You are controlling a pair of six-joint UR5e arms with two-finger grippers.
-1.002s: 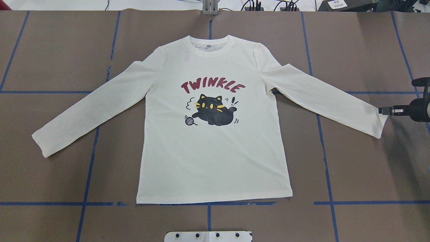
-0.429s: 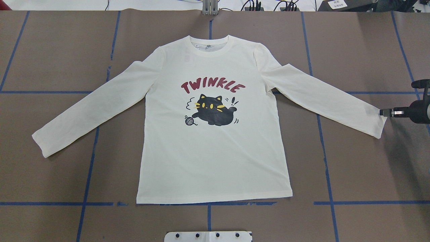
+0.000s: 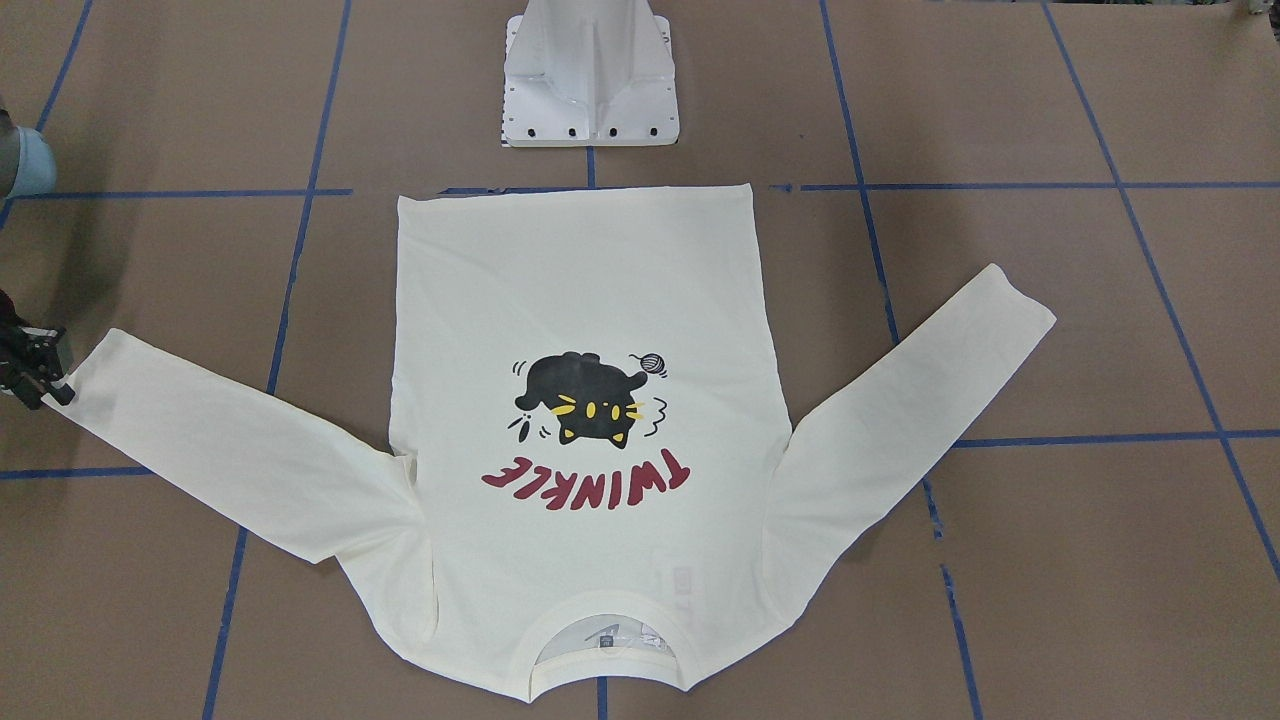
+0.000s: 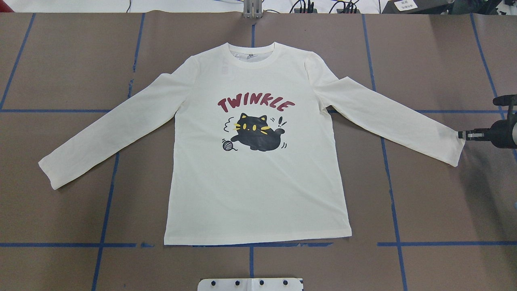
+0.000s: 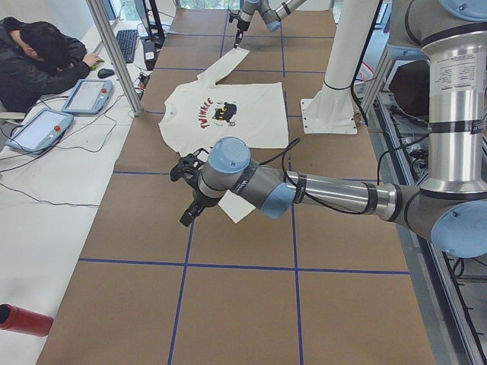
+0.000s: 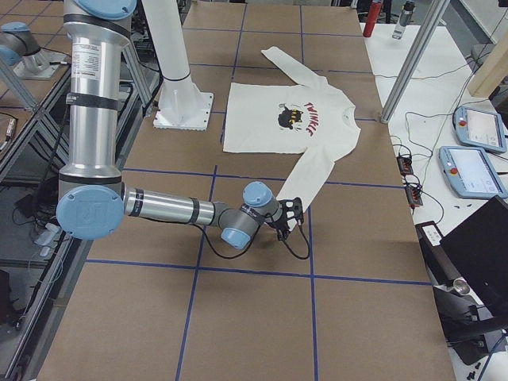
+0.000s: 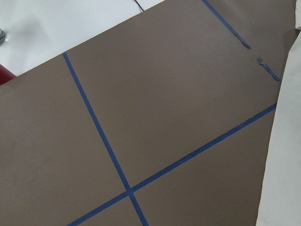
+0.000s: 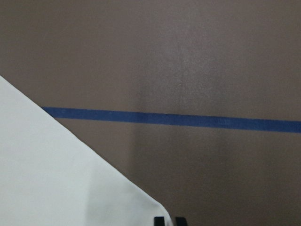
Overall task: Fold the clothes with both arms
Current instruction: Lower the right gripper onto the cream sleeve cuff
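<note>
The cream long-sleeved T-shirt (image 4: 258, 190) lies flat and print up on the brown table, both sleeves spread out. My right gripper (image 4: 462, 135) sits low at the end of the sleeve on that side, also seen in the front view (image 3: 55, 385). In the right wrist view its fingertips (image 8: 160, 220) stand close together, still slightly open and closing, right at the cuff's corner (image 8: 141, 202). I cannot tell whether cloth is pinched. My left gripper (image 5: 186, 194) hangs above the table near the other cuff; I cannot tell whether it is open or shut. The left wrist view shows only that sleeve's edge (image 7: 287, 155).
The white base block (image 3: 590, 80) stands just behind the shirt's hem. Blue tape lines (image 4: 105, 202) cross the table. A person (image 5: 38, 53) sits at a side desk with tablets (image 5: 87, 95) beyond metal posts (image 5: 114, 53). A red bottle (image 5: 23, 319) lies near that table end.
My right gripper has hardly moved at the cuff's edge. The shirt lies as before.
</note>
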